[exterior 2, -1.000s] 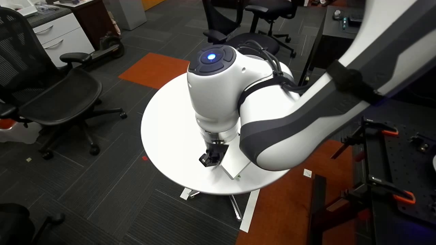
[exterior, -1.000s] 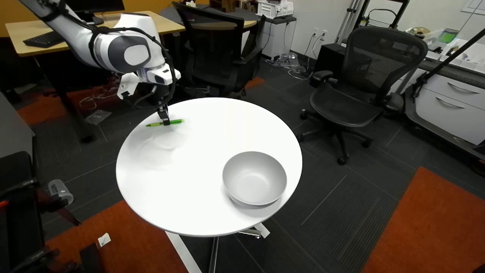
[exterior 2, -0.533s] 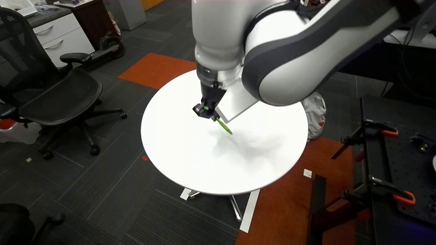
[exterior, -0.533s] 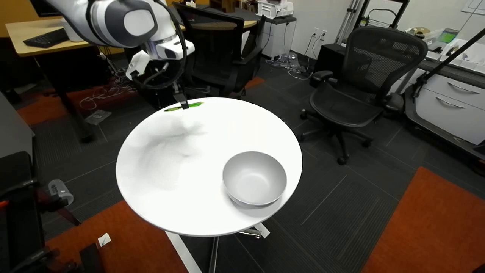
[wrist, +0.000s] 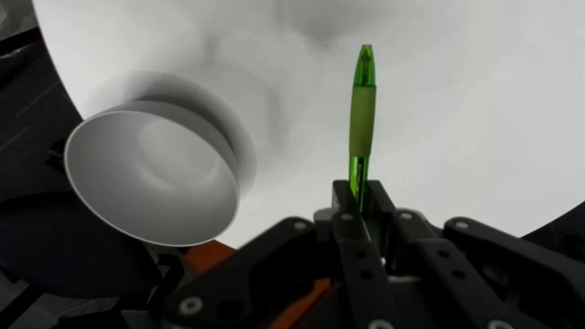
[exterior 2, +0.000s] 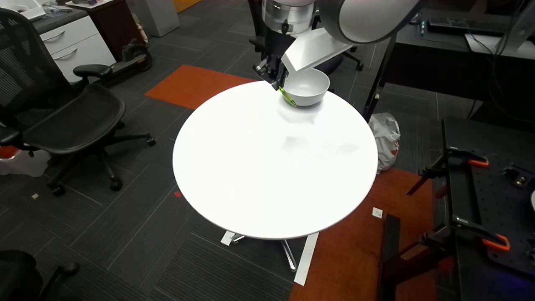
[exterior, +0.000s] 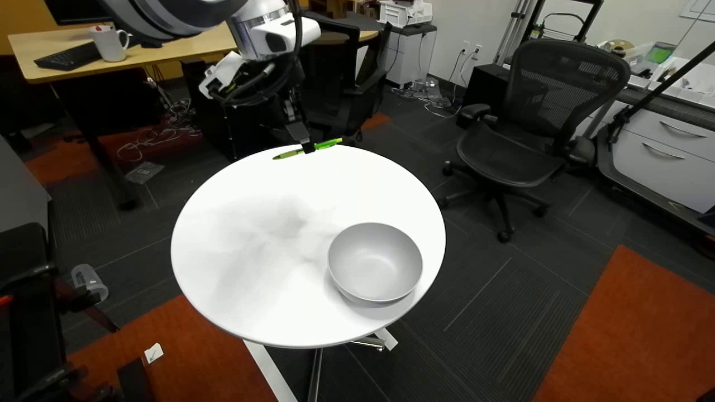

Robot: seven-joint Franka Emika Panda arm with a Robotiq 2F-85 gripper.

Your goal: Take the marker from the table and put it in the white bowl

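The bright-green marker (exterior: 328,143) is held off the white round table (exterior: 251,279). In the wrist view the marker (wrist: 362,121) points up and away from the fingertips, its rear part hidden between them. My gripper (wrist: 358,187) is shut on it. In both exterior views my gripper (exterior: 308,147) (exterior 2: 278,85) is above the tabletop. The white-grey bowl (exterior: 374,262) stands upright and empty near the table's edge. In an exterior view the marker (exterior 2: 287,97) overlaps the bowl's side (exterior 2: 308,90). In the wrist view the bowl (wrist: 153,178) lies left of the marker, apart from it.
A mesh office chair (exterior: 567,95) stands beyond the table. A wooden desk (exterior: 184,53) holds a white mug (exterior: 111,44) and a keyboard. A black bench with orange clamps (exterior 2: 495,242) and a plastic bag (exterior 2: 384,136) are near the table.
My gripper has carried the marker up from low over the table, toward the bowl's side. The arm has uncovered the bowl in an exterior view. The bowl has not moved.
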